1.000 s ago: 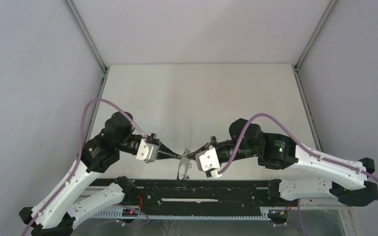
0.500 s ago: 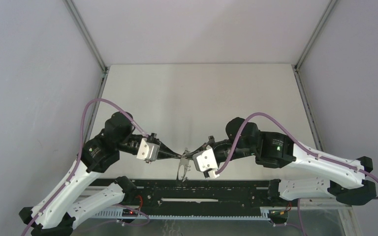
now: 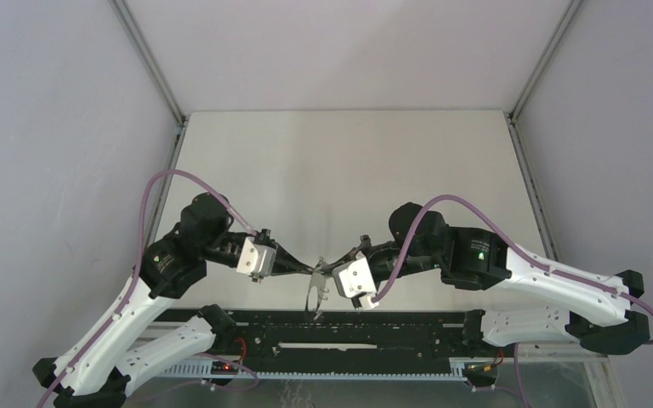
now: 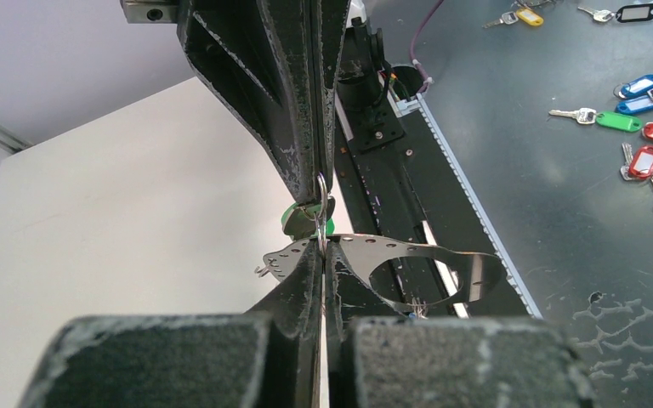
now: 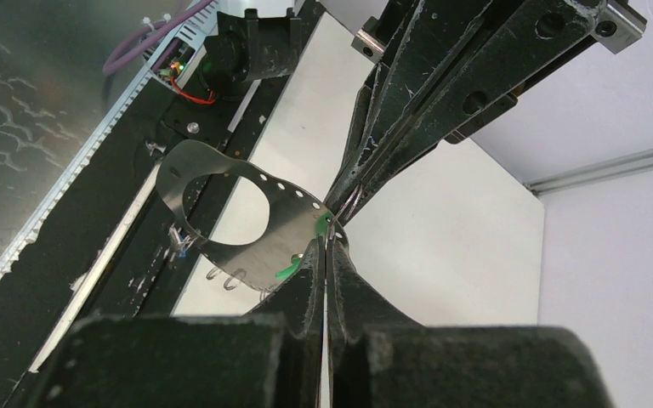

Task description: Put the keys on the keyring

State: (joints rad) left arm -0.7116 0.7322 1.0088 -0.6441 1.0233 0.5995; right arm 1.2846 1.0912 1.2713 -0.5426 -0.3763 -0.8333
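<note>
1. Pale desk (image 3: pixel 340 170) lies below and beyond both end effectors, which meet tip to tip above its near edge.
2. Of the two, the left end effector (image 4: pixel 323 255) is clenched on the rim of the keyring (image 5: pixel 289 234). The right end effector (image 5: pixel 326 246) is clenched too, apparently on the head of the green key (image 4: pixel 292 219).
3. Hanging from the left tips, off the desk, the keyring looks thin, light, springy and slick. Hold its flat band beside a loop.
4. At the right tips, touching the band, the green key is small and stiff. Pinch its plastic head.
5. Between the tips runs a wire loop (image 4: pixel 319 231), fine and probably easily bent.
</note>
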